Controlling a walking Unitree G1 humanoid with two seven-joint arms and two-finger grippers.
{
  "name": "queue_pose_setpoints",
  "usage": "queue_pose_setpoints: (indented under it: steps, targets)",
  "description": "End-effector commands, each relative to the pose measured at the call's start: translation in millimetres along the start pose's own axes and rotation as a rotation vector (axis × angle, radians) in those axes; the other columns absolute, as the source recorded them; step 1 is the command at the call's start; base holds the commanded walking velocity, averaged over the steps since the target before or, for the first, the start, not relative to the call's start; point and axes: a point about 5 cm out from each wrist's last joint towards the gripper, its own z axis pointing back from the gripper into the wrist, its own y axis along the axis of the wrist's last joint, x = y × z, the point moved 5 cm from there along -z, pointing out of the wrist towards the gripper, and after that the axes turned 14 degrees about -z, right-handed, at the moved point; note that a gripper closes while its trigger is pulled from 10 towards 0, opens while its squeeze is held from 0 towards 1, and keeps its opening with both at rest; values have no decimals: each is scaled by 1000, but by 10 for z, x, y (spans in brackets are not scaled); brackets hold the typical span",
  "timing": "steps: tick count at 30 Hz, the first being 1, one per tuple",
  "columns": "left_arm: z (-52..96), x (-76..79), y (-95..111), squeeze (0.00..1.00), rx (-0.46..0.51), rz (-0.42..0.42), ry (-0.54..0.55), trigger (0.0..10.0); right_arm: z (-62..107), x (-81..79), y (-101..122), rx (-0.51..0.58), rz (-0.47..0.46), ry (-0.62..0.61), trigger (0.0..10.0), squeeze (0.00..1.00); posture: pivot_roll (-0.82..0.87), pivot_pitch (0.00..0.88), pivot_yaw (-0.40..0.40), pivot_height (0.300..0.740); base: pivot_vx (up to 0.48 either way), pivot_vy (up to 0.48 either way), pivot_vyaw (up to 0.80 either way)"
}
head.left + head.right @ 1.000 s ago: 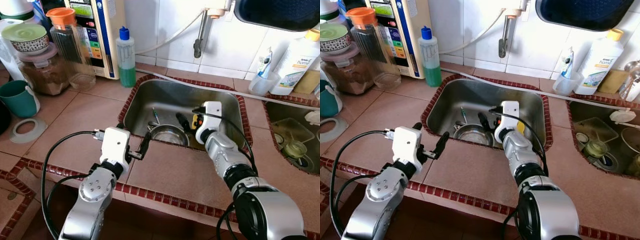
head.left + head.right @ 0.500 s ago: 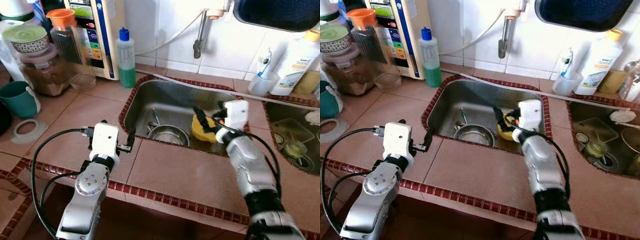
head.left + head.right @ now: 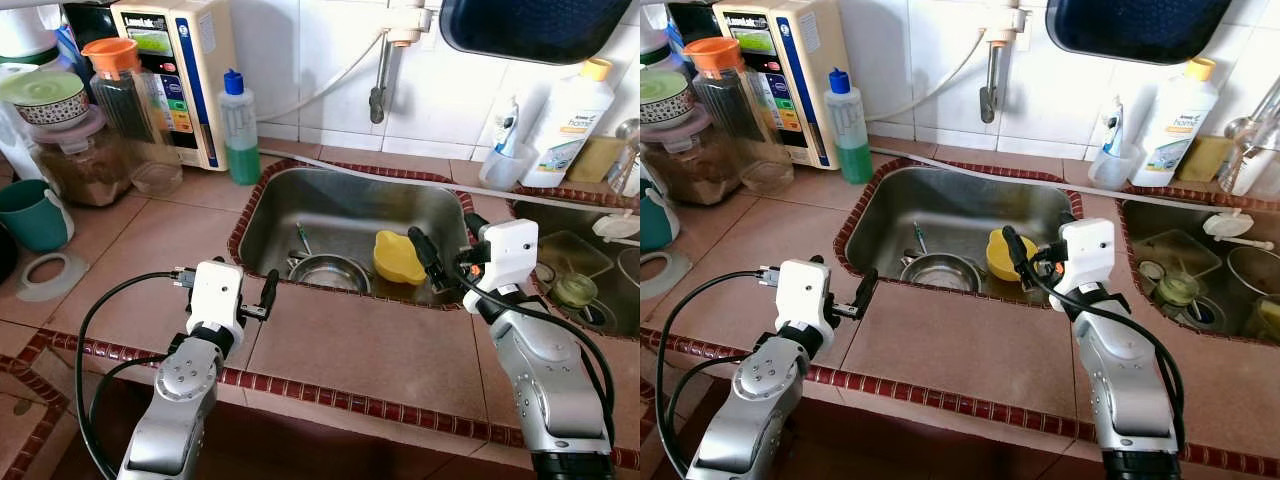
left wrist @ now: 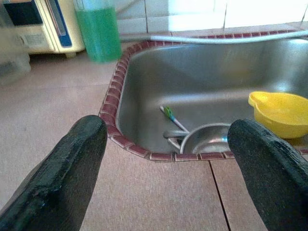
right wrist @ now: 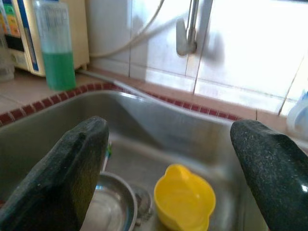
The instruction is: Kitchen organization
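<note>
a yellow cup sits upright on the floor of the steel sink, just beside a metal bowl with a green-tipped utensil lying next to it. the right gripper hangs above the sink's right edge near the cup, fingers spread and empty. the left gripper rests over the counter at the sink's near-left corner, also spread and empty. this looks like putting things into the sink; the next move likely calls for moving the right gripper away from the cup.

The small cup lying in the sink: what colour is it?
Yellow. The cup shows best in the right wrist view, beside the steel bowl.
</note>
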Motion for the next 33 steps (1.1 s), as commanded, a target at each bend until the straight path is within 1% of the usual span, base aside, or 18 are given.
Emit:
queue_pose_setpoints:
  steps: [1, 2, 4, 6, 7, 8, 10, 15, 18, 19, 20, 22, 25, 33]
  targets:
    - [53, -61, -40, 0, -41, -33, 32, 10000, -6, -74, 143, 30, 21, 15, 10000, 0, 25, 0, 4, 740, 0, 0, -763]
    - [62, -90, -38, 0, -35, -47, 43, 10000, -2, -84, 148, 29, 24, 19, 10000, 0, 26, 0, 3, 740, 0, 0, -788]
    - [95, -163, 15, 0, 33, -77, 56, 10000, 22, -93, 154, 25, 16, 17, 10000, 0, 30, 0, 3, 740, 0, 0, -800]
    - [104, -181, 6, 0, 27, -85, 64, 10000, 26, -95, 158, 23, 16, 15, 10000, 0, 32, 0, 2, 740, 0, 0, -800]
    - [151, -249, 2, 0, 29, -84, 113, 10000, 42, -96, 135, 11, -5, 6, 10000, 0, 32, 0, 2, 740, 0, 0, -800]
    - [151, -249, 2, 0, 29, -84, 113, 10000, 42, -96, 135, 11, -5, 6, 10000, 0, 32, 0, 2, 740, 0, 0, -800]
    - [179, -258, -17, 0, 22, -48, 116, 10000, 46, -120, 125, 9, -8, 11, 10000, 0, 32, 0, 3, 740, 0, 0, -800]
    - [213, -268, -15, 0, 16, -24, 126, 10000, 48, -157, 114, -4, -16, 12, 10000, 0, 31, 0, 3, 740, 0, 0, -800]
    - [208, -251, -3, 0, 23, -38, 119, 10000, 49, -168, 100, -11, -21, 15, 10000, 0, 33, 0, 3, 740, 0, 0, -800]
    - [203, -252, 4, 0, 24, -55, 116, 10000, 47, -172, 98, -12, -20, 17, 10000, 0, 32, 0, 3, 740, 0, 0, -800]
    - [198, -268, 5, 0, 22, -74, 122, 10000, 39, -179, 96, -13, -20, 21, 10000, 0, 34, 0, 6, 740, 0, 0, -800]
    - [198, -282, -1, 0, 16, -78, 128, 10000, 24, -176, 95, -12, -22, 24, 10000, 0, 37, 0, 6, 740, 0, 0, -684]
    - [197, -273, 2, 0, 19, -74, 122, 10000, 8, -179, 92, -12, -24, 26, 10000, 0, 40, 0, 7, 740, 0, 0, 0]
    - [202, -290, -13, 0, 12, -64, 116, 10000, -65, -259, 98, -5, -33, 48, 10000, 0, 54, 0, 12, 740, 0, 0, 0]
